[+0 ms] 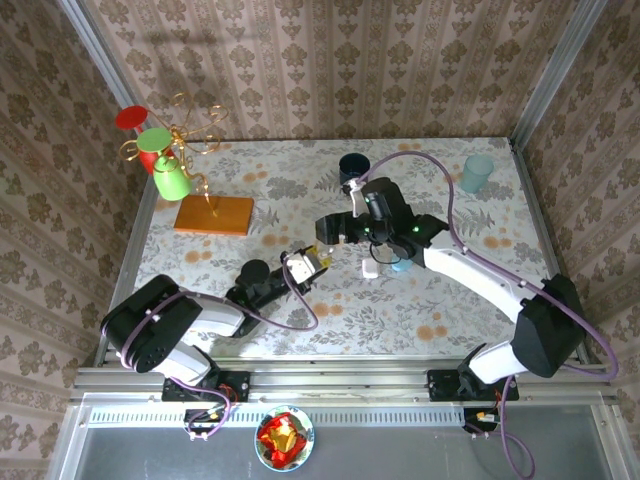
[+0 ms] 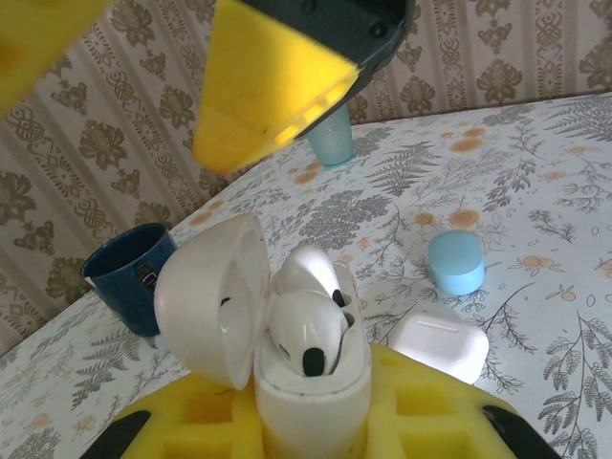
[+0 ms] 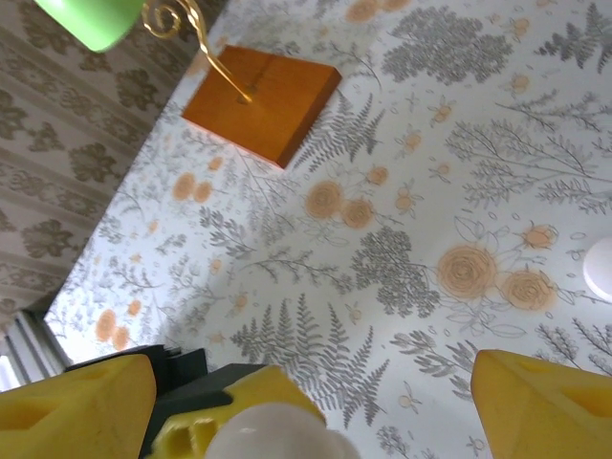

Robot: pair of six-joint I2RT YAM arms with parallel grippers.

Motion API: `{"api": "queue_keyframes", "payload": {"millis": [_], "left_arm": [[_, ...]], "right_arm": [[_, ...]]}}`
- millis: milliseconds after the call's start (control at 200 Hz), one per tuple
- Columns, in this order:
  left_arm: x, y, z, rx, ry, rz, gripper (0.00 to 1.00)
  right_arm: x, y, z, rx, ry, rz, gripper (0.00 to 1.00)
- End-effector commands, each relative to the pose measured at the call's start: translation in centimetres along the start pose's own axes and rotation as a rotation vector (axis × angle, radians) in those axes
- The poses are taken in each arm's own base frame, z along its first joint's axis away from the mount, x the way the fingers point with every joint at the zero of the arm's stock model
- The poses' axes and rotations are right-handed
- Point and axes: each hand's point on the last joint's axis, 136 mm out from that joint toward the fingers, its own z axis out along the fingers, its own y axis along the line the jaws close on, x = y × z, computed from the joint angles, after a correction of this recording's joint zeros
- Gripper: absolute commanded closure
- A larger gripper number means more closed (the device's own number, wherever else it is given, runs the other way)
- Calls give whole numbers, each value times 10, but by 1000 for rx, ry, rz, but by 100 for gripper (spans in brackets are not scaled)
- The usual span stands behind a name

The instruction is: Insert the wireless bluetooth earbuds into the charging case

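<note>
At table centre, the left gripper is clenched on the open case. The case base is wedged upright between the yellow pads, and its lid is swung open to one side. Both earbuds sit in the case, one behind the other, with their white domes poking above the rim. The front one shows a dark spot on its face. Can't tell if they're fully seated. The right gripper is released, jaws spread wide with nothing gripped. It hangs right over the open case, and one yellow finger looms above the lid in the left wrist view. From the right wrist cam, a white rounded top shows low between the two fingers. Just right of the held case, on the table, lies a shut white case. A round blue case is just beyond it, near but apart. The right arm passes over that spot in the top view. On the far side, a dark blue cup sits near the middle and a teal cup towards the far right corner. At far left, a wooden block carries a gold wire stand with a green cup on it. Off the table's near edge, a bowl holding something red sits between the arm bases.
</note>
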Motion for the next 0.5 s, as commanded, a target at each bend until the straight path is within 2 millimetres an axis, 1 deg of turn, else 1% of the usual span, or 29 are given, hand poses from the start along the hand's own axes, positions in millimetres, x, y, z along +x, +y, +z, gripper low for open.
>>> {"api": "queue_keyframes", "payload": {"millis": [0,190,350,495], "left_arm": [[-4,-2,1,0,-22,37,100],[-11,0,1,-5,-37,23,100],[-11,0,2,-8,-38,19,100],[-15,3,2,-17,-47,8,100]], "right_arm": [[8,-13,3,91,80,-49,13],[23,-26,6,156,179,-108,13],[25,-23,3,140,184,-123,14],[33,-26,-3,148,211,-139,14]]}}
